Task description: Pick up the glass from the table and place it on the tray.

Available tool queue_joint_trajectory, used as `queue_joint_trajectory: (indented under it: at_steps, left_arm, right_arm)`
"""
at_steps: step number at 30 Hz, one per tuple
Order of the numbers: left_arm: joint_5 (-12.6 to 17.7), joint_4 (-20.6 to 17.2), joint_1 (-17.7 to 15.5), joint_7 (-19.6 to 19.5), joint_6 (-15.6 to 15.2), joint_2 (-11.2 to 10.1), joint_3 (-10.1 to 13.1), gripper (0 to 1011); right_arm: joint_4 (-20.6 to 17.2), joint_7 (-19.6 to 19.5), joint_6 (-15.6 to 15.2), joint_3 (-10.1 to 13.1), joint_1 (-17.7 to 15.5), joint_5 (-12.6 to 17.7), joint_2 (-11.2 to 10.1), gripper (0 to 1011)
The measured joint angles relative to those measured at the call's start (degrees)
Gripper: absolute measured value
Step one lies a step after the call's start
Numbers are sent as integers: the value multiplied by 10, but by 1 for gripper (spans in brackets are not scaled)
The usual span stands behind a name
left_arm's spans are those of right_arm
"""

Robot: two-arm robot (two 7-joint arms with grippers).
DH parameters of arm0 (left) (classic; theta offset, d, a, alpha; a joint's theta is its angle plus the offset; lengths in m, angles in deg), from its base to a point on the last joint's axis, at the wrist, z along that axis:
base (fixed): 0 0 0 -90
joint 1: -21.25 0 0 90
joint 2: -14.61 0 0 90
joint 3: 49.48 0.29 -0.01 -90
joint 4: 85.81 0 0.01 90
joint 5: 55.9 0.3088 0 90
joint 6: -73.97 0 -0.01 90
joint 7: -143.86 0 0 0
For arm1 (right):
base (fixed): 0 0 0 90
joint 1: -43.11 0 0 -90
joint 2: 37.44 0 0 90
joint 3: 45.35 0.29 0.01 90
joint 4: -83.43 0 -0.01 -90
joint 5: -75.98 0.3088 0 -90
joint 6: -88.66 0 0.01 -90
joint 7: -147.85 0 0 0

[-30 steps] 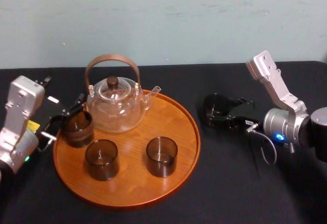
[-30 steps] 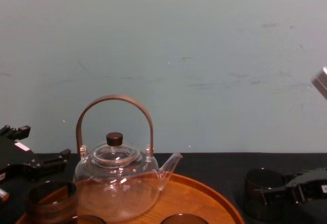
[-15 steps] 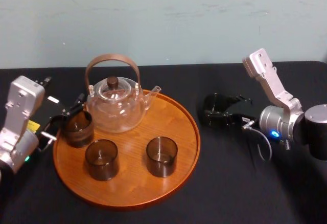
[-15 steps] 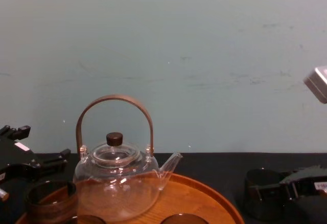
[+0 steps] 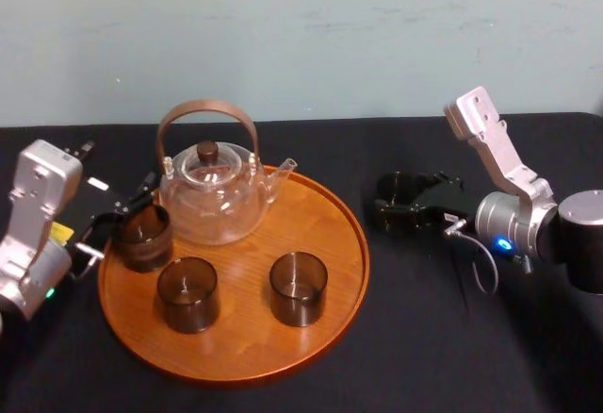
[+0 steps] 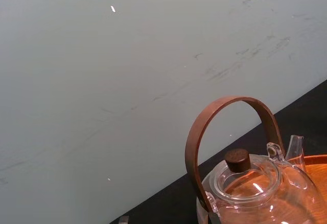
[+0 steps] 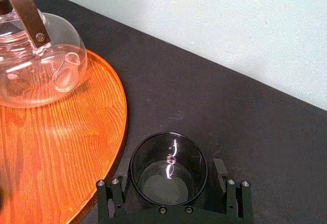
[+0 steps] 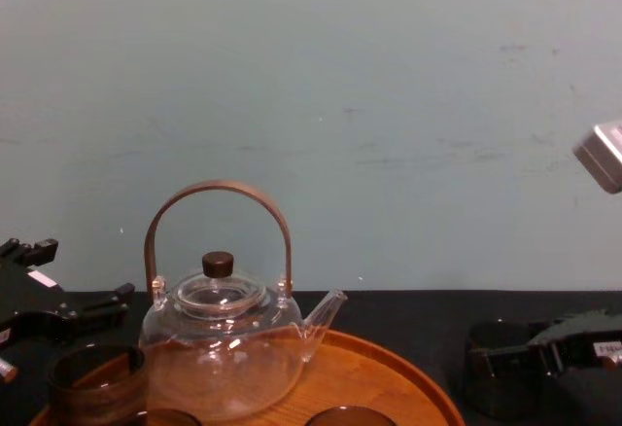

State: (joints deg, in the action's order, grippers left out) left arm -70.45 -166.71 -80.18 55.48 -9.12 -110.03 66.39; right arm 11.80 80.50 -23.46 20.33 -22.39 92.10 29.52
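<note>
Over the last second the right gripper [image 7: 170, 179] has been pushed in toward the tray's [image 5: 316, 207] right side. The glass [image 7: 168, 155], met earlier only at the fingertips, is now taken in between the fingers. These are held apart, one on each side of the glass and close against its wall; no squeeze is seen yet. The glass is stood upright on the black tablecloth [image 5: 405, 338], just off the tray's right rim and not lifted. The approach is judged complete, with closing and lifting left to be done.

On the tray's near part two smoked tumblers are set, one left of centre [image 5: 187, 292] and one right of centre [image 5: 299, 287]. A third tumbler [image 5: 143, 236] is placed at the tray's left edge, and the left gripper [image 5: 118, 217] is parked beside it; it is open. The tray's far part is taken up by a glass teapot [image 5: 212, 196] with a brown hoop handle, its spout turned toward the tray's right. Behind the tray a pale wall [image 5: 301, 36] is seen.

The tray's right part is left bare. On the way there the raised rim must be cleared, and the right-hand tumbler and the spout are to be kept away from.
</note>
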Motion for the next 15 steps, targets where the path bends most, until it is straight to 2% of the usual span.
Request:
queue_joint_trajectory:
  at_steps: [5,11,15]
  left_arm:
    - [0,0,0,0,0,0,0,1001]
    - [0,0,0,0,0,0,0,1001]
    - [0,0,0,0,0,0,0,1002]
  right_arm:
    - [0,0,0,0,0,0,0,1002]
    - [0,0,0,0,0,2,-1,901]
    - [0,0,0,0,0,2,-1,899]
